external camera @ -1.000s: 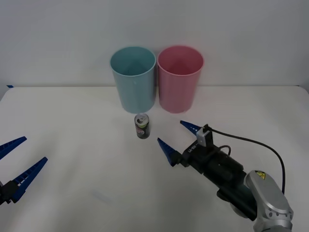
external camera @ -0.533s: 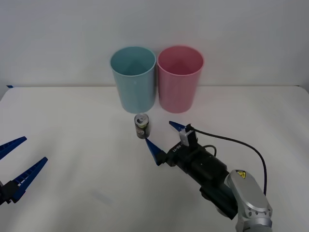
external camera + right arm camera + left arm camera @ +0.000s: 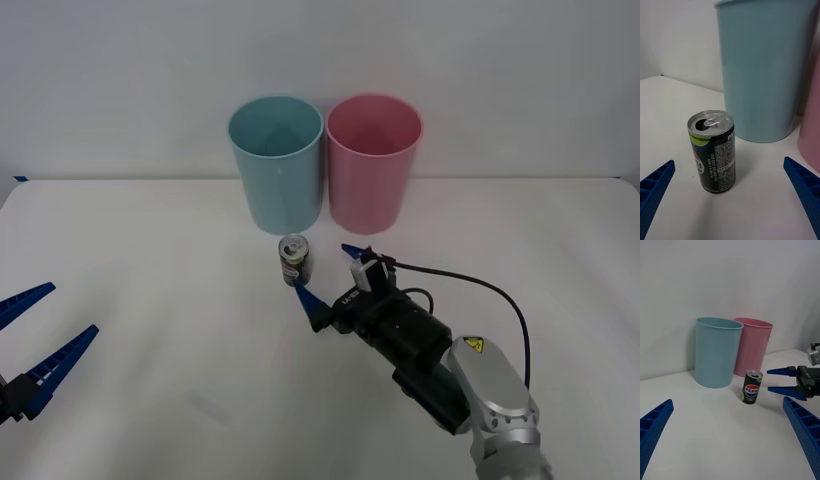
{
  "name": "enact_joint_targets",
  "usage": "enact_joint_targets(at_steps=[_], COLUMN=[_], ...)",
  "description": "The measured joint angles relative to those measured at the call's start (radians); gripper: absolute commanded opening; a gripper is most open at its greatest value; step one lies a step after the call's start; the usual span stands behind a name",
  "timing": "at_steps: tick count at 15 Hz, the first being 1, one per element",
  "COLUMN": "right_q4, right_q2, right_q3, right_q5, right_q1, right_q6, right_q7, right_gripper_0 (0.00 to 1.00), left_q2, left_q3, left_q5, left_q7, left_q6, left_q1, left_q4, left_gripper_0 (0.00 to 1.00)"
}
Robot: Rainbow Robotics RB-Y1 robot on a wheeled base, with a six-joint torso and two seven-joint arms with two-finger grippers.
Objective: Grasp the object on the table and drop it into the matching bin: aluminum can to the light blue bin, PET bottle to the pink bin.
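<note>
Approach nearly done: right gripper [image 3: 328, 275] has closed in on the can [image 3: 293, 260], spread wide w/ tips still short of it, not touching. Left gripper [image 3: 30, 335] parked wide, far from can.

Front cam: high above the arms, looking fwd and down over the table [image 3: 150, 230], mid-range, bins at the far edge. Right wrist cam: low, v. close, level w/ the can [image 3: 713, 150], blue bin [image 3: 763, 67] right behind it, pink bin [image 3: 811, 120] at frame edge. Left wrist cam: low, farther back at the robot's left side, looking across the table toward can, both bins and right gripper [image 3: 769, 380]. All 3 views share can + both bins.
</note>
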Motion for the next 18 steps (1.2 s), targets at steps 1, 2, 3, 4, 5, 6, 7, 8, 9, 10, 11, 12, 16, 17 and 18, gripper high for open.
enact_joint_targets(at_steps=[1, 2, 3, 4, 5, 6, 7, 8, 9, 10, 11, 12, 16, 17, 18], right_q4=[0.0, 0.0, 0.0, 0.001, 0.001, 0.001, 0.001, 0.0, 0.0, 0.001, 0.001, 0.018, 0.143, 0.151, 0.172], right_q2=[0.0, 0.0, 0.0, 0.0, 0.0, 0.0, 0.0, 0.0, 0.0, 0.0, 0.0, 0.0, 0.0, 0.0, 0.0], right_q3=[0.017, 0.035, 0.052, 0.066, 0.082, 0.098, 0.114, 0.128, 0.137, 0.141, 0.144, 0.147, 0.141, 0.145, 0.149], right_q5=[-0.006, -0.015, -0.024, -0.031, -0.037, -0.039, -0.041, -0.044, -0.045, -0.045, -0.045, -0.053, -0.099, -0.103, -0.114], right_q1=[-0.006, -0.016, -0.025, -0.033, -0.041, -0.048, -0.055, -0.062, -0.067, -0.071, -0.075, -0.089, -0.194, -0.199, -0.214], right_q6=[0.018, 0.031, 0.045, 0.062, 0.084, 0.11, 0.138, 0.16, 0.177, 0.187, 0.195, 0.196, 0.206, 0.21, 0.213], right_q7=[0.0, 0.001, 0.002, 0.001, 0.0, -0.001, -0.003, -0.003, -0.003, -0.004, -0.004, -0.005, 0.002, 0.0, 0.0], right_gripper_0=[1.0, 1.0, 1.0, 1.0, 1.0, 1.0, 1.0, 1.0, 1.0, 1.0, 1.0, 1.0, 1.0, 1.0, 1.0], left_q2=[0.0, 0.0, 0.0, 0.0, 0.0, 0.0, 0.0, 0.0, 0.0, 0.0, 0.0, 0.0, 0.0, 0.0, 0.0], left_q3=[0.0, 0.0, 0.0, 0.0, 0.0, 0.0, 0.0, 0.0, 0.0, 0.0, 0.0, 0.0, 0.0, 0.0, 0.0], left_q5=[0.0, 0.0, 0.0, 0.0, 0.0, 0.0, 0.0, 0.0, 0.0, 0.0, 0.0, 0.0, 0.0, 0.0, 0.0], left_q7=[0.0, 0.0, 0.0, 0.0, 0.0, 0.0, 0.0, 0.0, 0.0, 0.0, 0.0, 0.0, 0.0, 0.0, 0.0], left_q6=[0.0, 0.0, 0.0, 0.0, 0.0, 0.0, 0.0, 0.0, 0.0, 0.0, 0.0, 0.0, 0.0, 0.0, 0.0], left_q1=[0.0, 0.0, 0.0, 0.0, 0.0, 0.0, 0.0, 0.0, 0.0, 0.0, 0.0, 0.0, 0.0, 0.0, 0.0], left_q4=[0.0, 0.0, 0.0, 0.0, 0.0, 0.0, 0.0, 0.0, 0.0, 0.0, 0.0, 0.0, 0.0, 0.0, 0.0], left_gripper_0=[1.0, 1.0, 1.0, 1.0, 1.0, 1.0, 1.0, 1.0, 1.0, 1.0, 1.0, 1.0, 1.0, 1.0, 1.0])
